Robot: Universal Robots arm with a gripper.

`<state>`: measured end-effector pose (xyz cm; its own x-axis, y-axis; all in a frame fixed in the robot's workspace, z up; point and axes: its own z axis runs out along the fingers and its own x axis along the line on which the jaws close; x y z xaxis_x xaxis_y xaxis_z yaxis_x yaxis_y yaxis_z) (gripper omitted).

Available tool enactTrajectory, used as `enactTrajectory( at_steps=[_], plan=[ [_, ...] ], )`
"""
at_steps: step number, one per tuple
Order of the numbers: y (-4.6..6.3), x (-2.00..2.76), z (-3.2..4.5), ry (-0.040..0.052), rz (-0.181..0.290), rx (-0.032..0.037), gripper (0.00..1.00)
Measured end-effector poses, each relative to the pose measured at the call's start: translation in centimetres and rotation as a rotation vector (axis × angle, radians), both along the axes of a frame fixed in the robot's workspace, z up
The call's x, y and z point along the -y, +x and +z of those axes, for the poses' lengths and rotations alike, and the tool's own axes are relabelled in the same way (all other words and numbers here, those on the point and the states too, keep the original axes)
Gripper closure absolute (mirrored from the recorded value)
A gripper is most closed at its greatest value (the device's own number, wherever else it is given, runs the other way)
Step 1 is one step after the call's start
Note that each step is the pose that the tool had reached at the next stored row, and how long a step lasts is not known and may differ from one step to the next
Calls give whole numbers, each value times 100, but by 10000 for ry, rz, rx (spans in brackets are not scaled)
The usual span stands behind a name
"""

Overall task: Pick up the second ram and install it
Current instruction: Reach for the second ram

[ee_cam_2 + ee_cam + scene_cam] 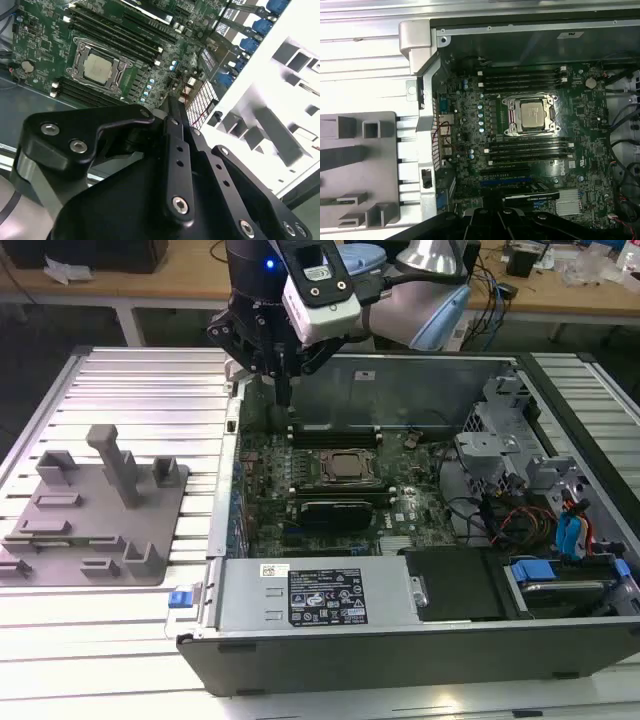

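Observation:
My gripper (pixel 283 398) hangs fingers-down over the far corner of the open computer case, on the exterior view's left. It sits just above the end of the far black memory slots (pixel 335 430). Its fingers look shut, with nothing visible between them, and its black linkage (pixel 170 107) fills the near part of the second wrist view. The second ram is hidden from me. The CPU socket (pixel 532 115) lies between two banks of long black slots (pixel 522 80) on the green motherboard (pixel 270 510). The grey tray (pixel 150 525) lies outside the case, to the exterior view's left.
A labelled metal box (pixel 310 595) closes the case's near side. Drive bays with blue cables (pixel 565 535) crowd the exterior view's right. The case's far wall (pixel 420 380) stands just behind the gripper. Upright grey blocks (pixel 120 465) rise from the tray on the slatted bench (pixel 130 390).

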<state>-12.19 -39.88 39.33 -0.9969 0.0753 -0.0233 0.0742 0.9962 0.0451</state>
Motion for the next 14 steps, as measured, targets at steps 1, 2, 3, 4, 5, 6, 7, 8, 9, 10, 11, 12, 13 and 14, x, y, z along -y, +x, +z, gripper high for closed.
enactTrajectory(
  at_steps=[1, 2, 3, 4, 5, 6, 7, 8, 9, 10, 11, 12, 13, 14],
  plan=[
    [0, 0, 0, 0, 0, 1, 92],
    [0, 0, 0, 0, 0, 0, 92],
    [0, 0, 0, 0, 0, 0, 92],
    [0, 0, 0, 0, 0, 0, 92],
    [0, 0, 0, 0, 0, 0, 92],
    [0, 0, 0, 0, 0, 0, 92],
    [0, 0, 0, 1, 0, 0, 92],
    [0, 0, 0, 0, 0, 0, 92],
    [0, 0, 0, 0, 0, 0, 92],
    [0, 0, 0, 0, 0, -1, 92],
    [-10, 0, 0, 0, -1, -1, 92],
    [-36, 0, 0, 0, 0, -1, 92],
    [-58, 0, 0, 1, -1, 0, 92],
    [-71, 0, 0, 0, -1, 0, 92]
  ],
)
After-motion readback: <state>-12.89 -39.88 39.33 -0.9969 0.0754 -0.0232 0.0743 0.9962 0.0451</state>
